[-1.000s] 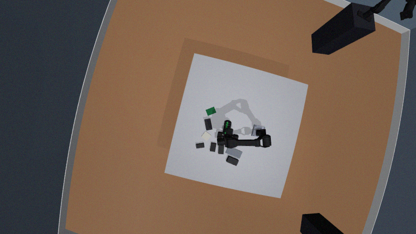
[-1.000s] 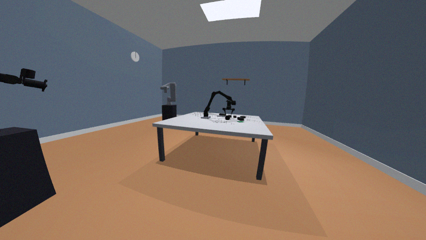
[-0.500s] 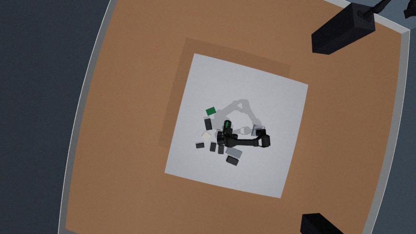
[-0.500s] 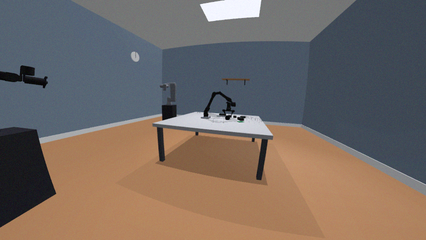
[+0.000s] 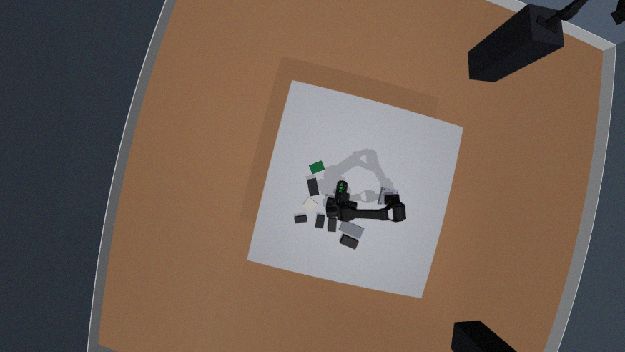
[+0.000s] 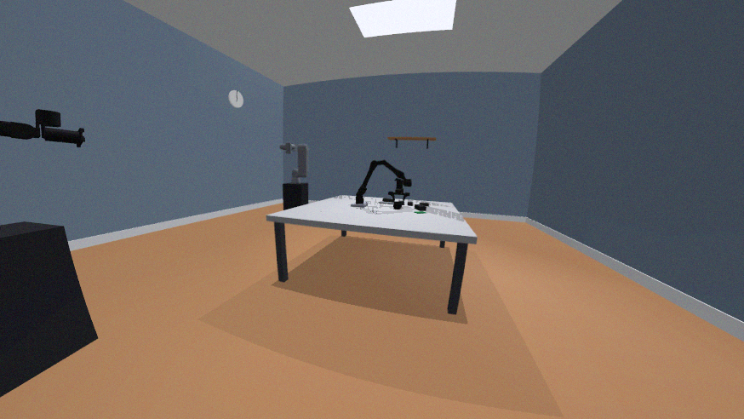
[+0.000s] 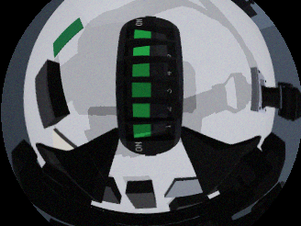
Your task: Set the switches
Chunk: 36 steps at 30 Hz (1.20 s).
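Note:
The dark grey controller unit (image 5: 338,187) (image 6: 397,205) (image 7: 157,83) lies on the bench with its switch side up. In the wrist view it runs lengthwise up the picture, with the "ON" marks at its ends. All six green switch ends show in a row on the left, with the numbers on the right. I cannot tell which ends are pressed down. The label underneath is hidden. My gripper (image 7: 150,130) is shut on the unit, one finger against each long side near the end by switch 1. In the top view the arm partly covers this grip.
A green board (image 5: 316,167) (image 7: 67,38) and a long dark block (image 5: 312,186) (image 7: 52,94) lie left of the unit. A cream tile (image 5: 309,204) is nearby. Several small dark blocks and a grey-blue plate (image 5: 351,229) (image 7: 185,187) lie beyond the gripper side.

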Each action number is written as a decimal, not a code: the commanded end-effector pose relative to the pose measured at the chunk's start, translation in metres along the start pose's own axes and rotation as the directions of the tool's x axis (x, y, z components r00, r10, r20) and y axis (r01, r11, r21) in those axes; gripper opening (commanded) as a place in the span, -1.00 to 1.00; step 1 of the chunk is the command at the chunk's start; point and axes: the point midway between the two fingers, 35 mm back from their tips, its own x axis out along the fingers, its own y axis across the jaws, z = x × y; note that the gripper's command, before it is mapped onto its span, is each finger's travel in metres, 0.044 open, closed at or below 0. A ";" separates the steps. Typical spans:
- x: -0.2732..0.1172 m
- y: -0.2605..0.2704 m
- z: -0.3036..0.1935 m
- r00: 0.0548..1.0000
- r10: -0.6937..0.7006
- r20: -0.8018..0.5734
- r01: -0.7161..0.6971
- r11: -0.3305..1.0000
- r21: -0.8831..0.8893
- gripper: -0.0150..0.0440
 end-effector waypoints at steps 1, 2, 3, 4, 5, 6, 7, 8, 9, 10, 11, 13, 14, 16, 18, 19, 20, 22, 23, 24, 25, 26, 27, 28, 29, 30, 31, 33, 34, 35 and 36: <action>0.000 0.000 0.001 1.000 0.000 0.003 0.000 1.000 0.005 0.61; 0.000 0.000 0.001 1.000 0.000 0.003 0.000 1.000 0.005 0.61; 0.000 0.000 0.001 1.000 0.000 0.003 0.000 1.000 0.005 0.61; 0.000 0.000 0.001 1.000 0.000 0.003 0.000 1.000 0.005 0.61; 0.000 0.000 0.001 1.000 0.000 0.003 0.000 1.000 0.005 0.61; 0.000 0.000 0.001 1.000 0.000 0.003 0.000 1.000 0.005 0.61; -0.001 0.000 0.001 1.000 0.000 0.003 0.000 1.000 0.005 0.61; -0.001 0.000 0.001 1.000 0.000 0.003 0.000 1.000 0.005 0.61; -0.002 0.000 0.002 1.000 0.000 0.003 0.000 1.000 0.005 0.61; -0.003 0.000 0.002 1.000 0.000 0.003 0.000 1.000 0.005 0.65; -0.003 0.000 0.003 1.000 0.000 0.003 0.000 1.000 0.005 0.65; -0.005 0.000 0.003 1.000 0.000 0.003 0.000 1.000 0.005 0.65; -0.005 0.000 0.004 1.000 0.000 0.003 0.000 1.000 0.005 0.65; -0.005 0.000 0.004 1.000 0.000 0.002 0.000 1.000 0.005 0.65; -0.004 0.000 0.004 1.000 0.000 0.000 0.000 1.000 0.005 0.65; -0.005 0.000 0.004 1.000 0.000 -0.001 0.000 1.000 0.005 0.65; -0.006 0.000 0.005 1.000 0.000 -0.001 0.000 1.000 0.005 0.65; -0.007 0.000 0.006 1.000 0.000 -0.002 0.000 1.000 0.005 0.65; -0.008 0.000 0.006 1.000 0.000 -0.003 0.000 1.000 0.005 0.65; -0.009 0.000 0.006 1.000 0.000 -0.004 0.000 1.000 0.005 0.65; -0.010 0.000 0.007 1.000 0.000 -0.005 0.000 1.000 0.005 0.65; -0.011 0.000 0.008 1.000 0.000 -0.007 0.000 1.000 0.005 0.65; -0.011 0.000 0.008 1.000 0.000 -0.008 0.000 1.000 0.005 0.65; -0.011 0.000 0.008 1.000 0.000 -0.010 0.000 1.000 0.005 0.65; -0.011 0.000 0.008 1.000 0.000 -0.011 0.000 1.000 0.005 0.65; -0.012 0.000 0.009 1.000 0.000 -0.012 0.000 1.000 0.005 0.65; -0.013 0.000 0.009 1.000 0.001 -0.013 0.000 1.000 0.005 0.65; -0.014 0.000 0.010 1.000 0.001 -0.016 0.000 1.000 0.005 0.65; -0.015 0.000 0.011 1.000 0.001 -0.018 0.000 1.000 0.005 0.65; -0.016 0.000 0.011 1.000 0.001 -0.019 0.000 1.000 0.005 0.65; -0.016 0.000 0.012 1.000 0.001 -0.021 0.000 1.000 0.005 0.65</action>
